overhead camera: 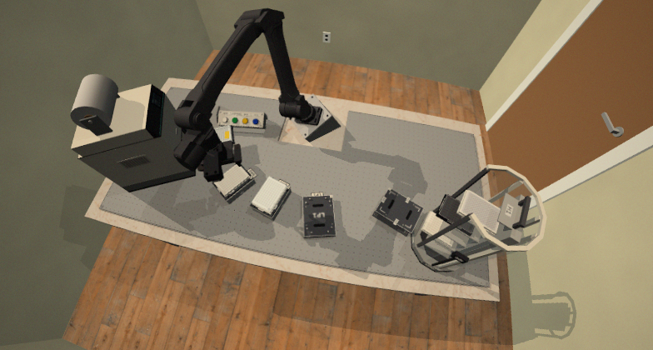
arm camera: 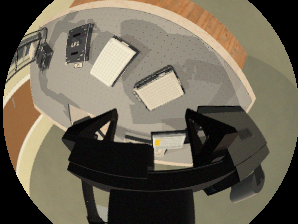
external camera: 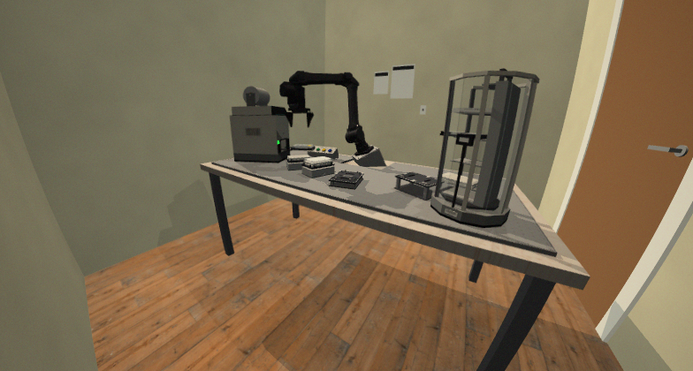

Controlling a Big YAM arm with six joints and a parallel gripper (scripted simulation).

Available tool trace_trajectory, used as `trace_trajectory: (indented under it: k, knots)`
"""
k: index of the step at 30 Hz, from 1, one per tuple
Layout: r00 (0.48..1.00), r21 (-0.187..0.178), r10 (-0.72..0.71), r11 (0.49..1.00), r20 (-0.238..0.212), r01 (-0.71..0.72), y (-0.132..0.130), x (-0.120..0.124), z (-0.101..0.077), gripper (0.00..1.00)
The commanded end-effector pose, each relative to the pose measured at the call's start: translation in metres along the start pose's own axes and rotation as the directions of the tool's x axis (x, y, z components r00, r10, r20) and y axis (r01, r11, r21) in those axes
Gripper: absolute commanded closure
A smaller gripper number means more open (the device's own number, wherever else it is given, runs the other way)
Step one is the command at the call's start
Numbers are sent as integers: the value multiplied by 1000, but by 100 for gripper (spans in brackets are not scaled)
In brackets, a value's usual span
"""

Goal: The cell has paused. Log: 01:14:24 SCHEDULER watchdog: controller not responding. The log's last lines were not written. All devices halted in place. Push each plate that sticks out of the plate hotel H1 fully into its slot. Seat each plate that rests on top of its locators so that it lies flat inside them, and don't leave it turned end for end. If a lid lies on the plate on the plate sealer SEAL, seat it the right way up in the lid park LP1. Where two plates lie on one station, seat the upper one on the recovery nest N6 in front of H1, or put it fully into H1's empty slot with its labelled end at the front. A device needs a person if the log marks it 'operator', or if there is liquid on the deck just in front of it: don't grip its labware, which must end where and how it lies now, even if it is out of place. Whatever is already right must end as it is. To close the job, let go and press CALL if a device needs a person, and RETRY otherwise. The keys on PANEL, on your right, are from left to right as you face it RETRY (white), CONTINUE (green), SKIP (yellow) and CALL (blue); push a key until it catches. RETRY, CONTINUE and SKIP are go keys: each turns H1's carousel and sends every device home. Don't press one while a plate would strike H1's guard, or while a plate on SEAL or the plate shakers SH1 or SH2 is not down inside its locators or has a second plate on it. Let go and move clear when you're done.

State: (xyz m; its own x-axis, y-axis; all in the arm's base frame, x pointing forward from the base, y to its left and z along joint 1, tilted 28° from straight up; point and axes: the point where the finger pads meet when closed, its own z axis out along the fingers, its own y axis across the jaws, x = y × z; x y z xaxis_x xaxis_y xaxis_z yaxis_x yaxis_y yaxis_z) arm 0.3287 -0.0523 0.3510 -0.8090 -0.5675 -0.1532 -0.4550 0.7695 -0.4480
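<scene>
My gripper [overhead camera: 220, 161] is open and empty, held high above the deck next to the sealer SEAL [overhead camera: 123, 137]; it also shows in the side view [external camera: 300, 118]. In the wrist view the fingers frame a small screen with a yellow mark [arm camera: 166, 141] far below, beside PANEL. I cannot tell whether a lid lies on SEAL. Two white plates sit on the shakers [overhead camera: 234, 180] [overhead camera: 271, 195]. The lid park LP1 [overhead camera: 318, 216] and nest N6 [overhead camera: 397, 210] hold nothing. The plate hotel H1 [overhead camera: 477, 220] holds white plates behind its guard.
PANEL [overhead camera: 241, 118] with its four keys lies behind the gripper, beside the arm's base [overhead camera: 311, 118]. The sealer's tall body with its roll [overhead camera: 93, 101] stands close on the left. H1 is tall, at the far right end [external camera: 485, 145].
</scene>
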Motion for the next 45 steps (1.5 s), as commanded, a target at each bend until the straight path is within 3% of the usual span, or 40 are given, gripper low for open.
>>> trace_trajectory:
  k: [1,15,21,36,37,38,45]
  knots:
    - [995,16,-100,995,18,100,-15,-8,-16,0]
    - [928,21,-371,928,13,371,-14,-8,-16,0]
    - [868,22,-497,868,10,497,-14,-8,-16,0]
    - [866,23,-500,866,11,500,-8,-5,-12,0]
    - [861,-6,-508,861,-4,508,-7,-2,2,0]
    - [861,-9,-509,861,-4,509,-4,-1,10,0]
    - [861,-9,-509,861,-5,509,-4,-1,29,0]
